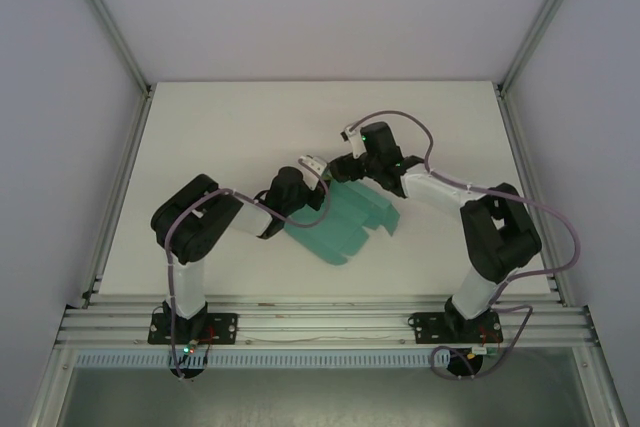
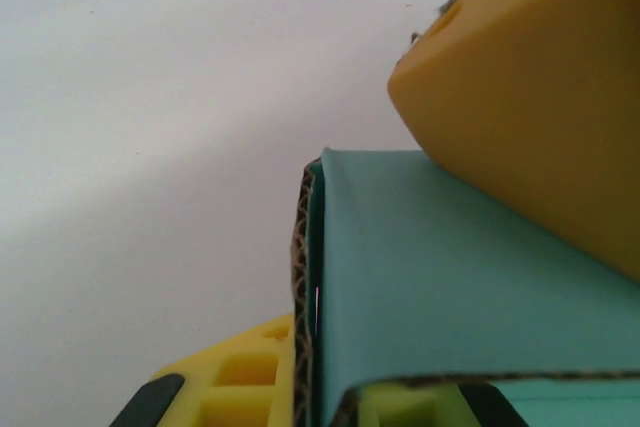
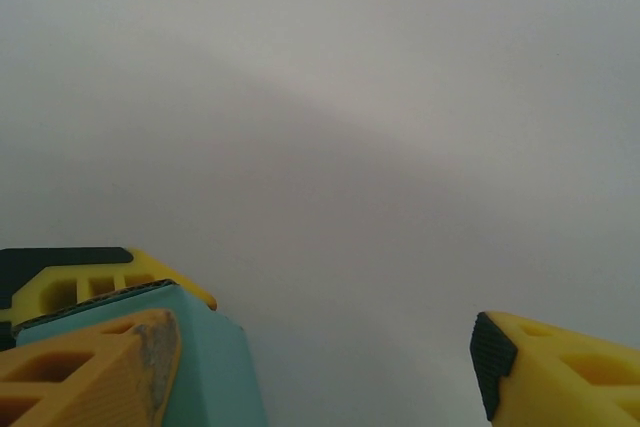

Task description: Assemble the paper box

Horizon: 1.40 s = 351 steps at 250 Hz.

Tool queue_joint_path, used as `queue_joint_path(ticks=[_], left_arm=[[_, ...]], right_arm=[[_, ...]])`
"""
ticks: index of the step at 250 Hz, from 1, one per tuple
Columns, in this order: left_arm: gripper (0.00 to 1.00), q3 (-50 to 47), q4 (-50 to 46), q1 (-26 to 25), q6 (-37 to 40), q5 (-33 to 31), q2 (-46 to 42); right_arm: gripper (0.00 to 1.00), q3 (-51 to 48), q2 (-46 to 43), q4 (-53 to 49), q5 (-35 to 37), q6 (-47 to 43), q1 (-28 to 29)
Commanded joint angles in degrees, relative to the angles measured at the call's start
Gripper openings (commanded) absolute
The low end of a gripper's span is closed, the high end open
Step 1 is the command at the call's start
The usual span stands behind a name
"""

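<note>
Both arms lean in toward the middle of the white counter (image 1: 220, 127). The teal paper box (image 1: 345, 229) lies between them, just below the centre of the overhead view, with its flaps running toward the lower right. The left end effector (image 1: 316, 179) has the card at its upper left edge. In the left wrist view the jaws are pressed together on it, the raw corrugated edge (image 2: 300, 277) standing upright in the middle of the frame. The right end effector (image 1: 346, 169) sits just beside it at the card's top edge. In the right wrist view its jaws are spread wide, and one yellow finger (image 3: 85, 377) at the lower left lies against the teal. The other finger (image 3: 560, 372) is well apart at the lower right, with bare counter between them. There is plenty of open surface above and to the left of the card, out to the metal frame rails (image 1: 120, 177) along the sides.
</note>
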Motion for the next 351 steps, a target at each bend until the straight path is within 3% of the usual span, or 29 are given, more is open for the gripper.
queue_joint_path(ticks=[1,77,147,188,209,252,283,307,351], left_arm=[[0.08,-0.5,-2.4,-0.4,-1.2,-3.6,0.8],[0.22,-2.6,-2.9,-0.4,-3.8,-6.5,-2.8],[0.22,-1.0,-4.7,-0.4,-3.6,-7.8,-3.3],[0.17,0.9,-4.3,-0.4,-4.1,-8.3,0.2],[0.0,0.4,-2.0,-0.4,-4.3,-7.9,0.7],[0.0,0.2,-3.6,-0.4,-5.7,-12.5,-0.8],[0.0,0.2,-8.3,0.3,-8.3,-13.0,-5.4],[0.0,2.1,-16.4,2.5,-12.7,-9.7,-8.2],[0.0,3.4,-22.4,9.8,-20.6,7.8,-11.4]], right_arm=[[0.75,-4.1,0.8,-1.1,0.9,0.5,2.8],[0.7,-12.2,0.8,7.0,8.3,0.0,6.7],[0.69,-13.4,-0.4,8.6,8.3,-1.7,7.3],[0.69,-12.4,0.2,7.4,6.3,0.4,7.3],[0.69,-12.4,0.0,7.3,7.0,2.7,7.2],[0.75,-11.7,-7.2,5.0,10.7,9.7,5.8],[0.8,-11.5,-16.9,-0.5,6.6,12.8,1.1],[0.83,-12.6,-24.3,-5.5,0.0,12.2,-3.1],[0.84,-15.1,-32.8,-13.5,-10.7,8.0,-7.1]])
